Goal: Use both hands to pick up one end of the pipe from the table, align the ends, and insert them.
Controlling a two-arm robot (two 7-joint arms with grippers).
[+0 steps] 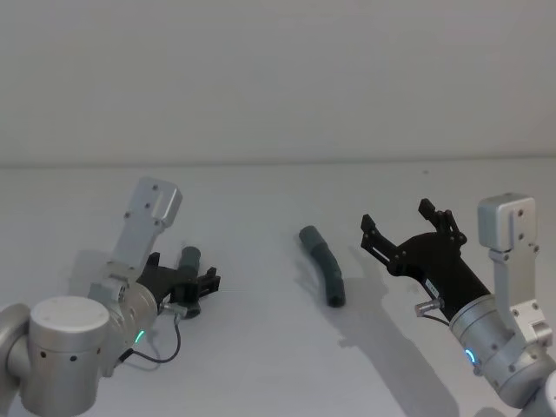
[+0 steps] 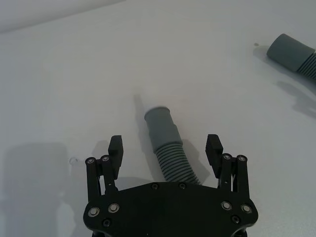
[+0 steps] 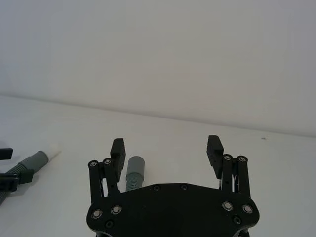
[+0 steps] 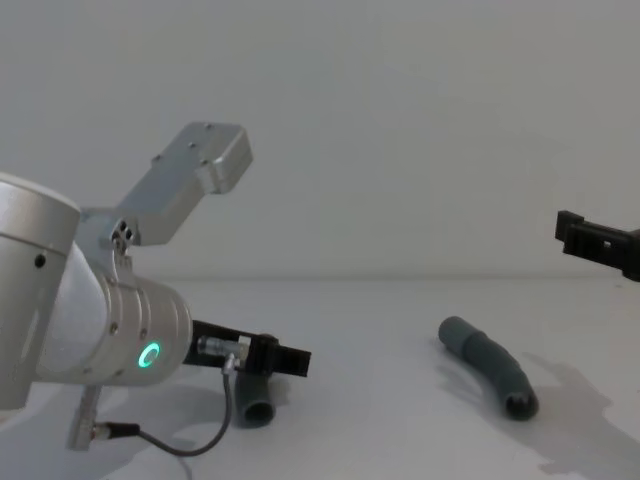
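**Pipe joining, pick-up step: both pieces on the desk, neither gripped.**
Item one, dark grey ribbed tube piece with grey cuff point(image 2: 167, 148), lies at 8 o'clock on the plain white matte desk point(image 1: 261, 365), between the spread fingers of the black two-finger left gripper point(image 2: 165, 143), not yet clamped. Item two, dark grey curved tube piece with open mouth point(image 1: 323, 263), lies at centre. The black two-finger right gripper point(image 1: 396, 217), spread wide, hangs apart at its 3 o'clock. Next, by judgement: left closes on the ribs, right descends over its piece.

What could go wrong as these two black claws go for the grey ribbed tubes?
The open left gripper straddles a round, curved dark grey ribbed pipe piece; closing may roll it away. The open right gripper hangs raised near the other grey pipe piece, off-centre; descending, one finger might nudge it.
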